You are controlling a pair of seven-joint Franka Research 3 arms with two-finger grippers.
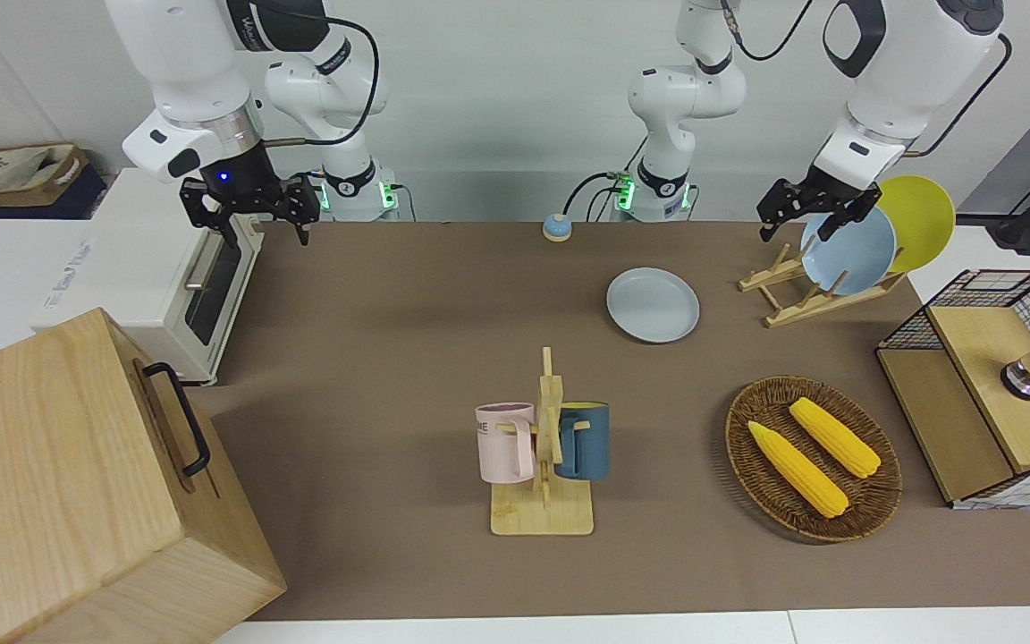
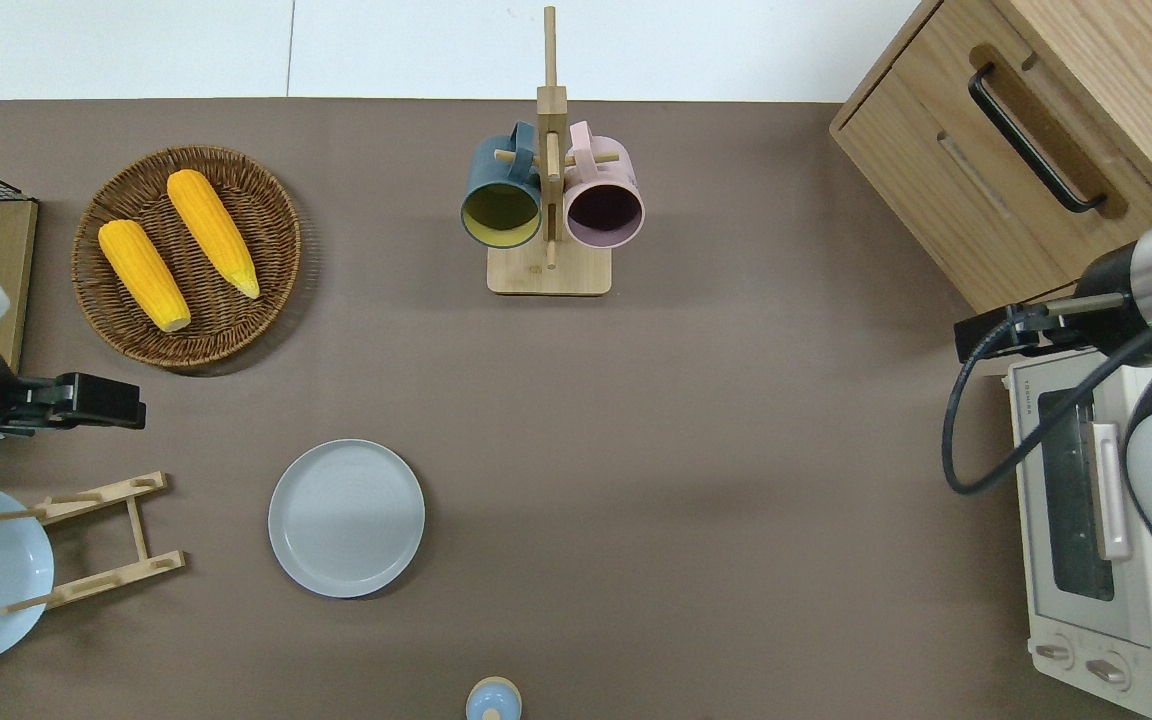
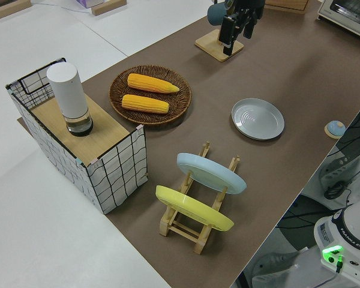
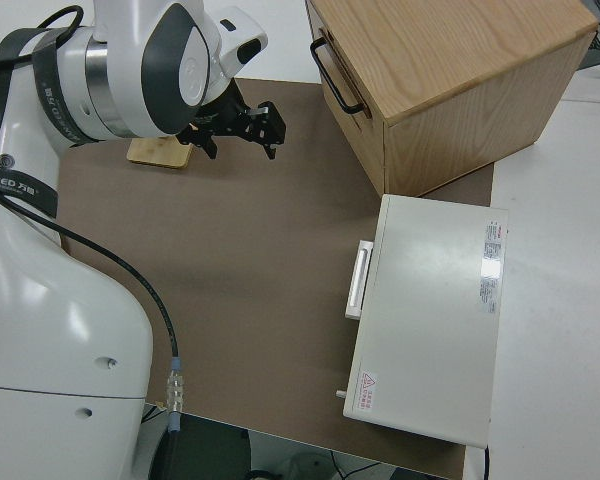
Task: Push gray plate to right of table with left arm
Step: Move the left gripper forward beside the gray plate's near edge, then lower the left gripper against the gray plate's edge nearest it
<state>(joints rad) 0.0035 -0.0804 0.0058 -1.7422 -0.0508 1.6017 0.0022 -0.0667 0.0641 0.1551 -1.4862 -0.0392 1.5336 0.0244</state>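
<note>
Contact is not yet made: your left arm's black two-finger gripper [image 1: 806, 212] hangs open and empty over the table between the wooden plate rack [image 2: 96, 540] and the corn basket, while the pale gray round plate [image 2: 346, 517] lies flat beside that rack.

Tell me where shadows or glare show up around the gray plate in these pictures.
Overhead view: the gray plate casts a thin dark shadow along its rim, and soft broad shadow bands cross the table. Left side view: the plate's concentric rings catch light. No harsh glare in the front view.
</note>
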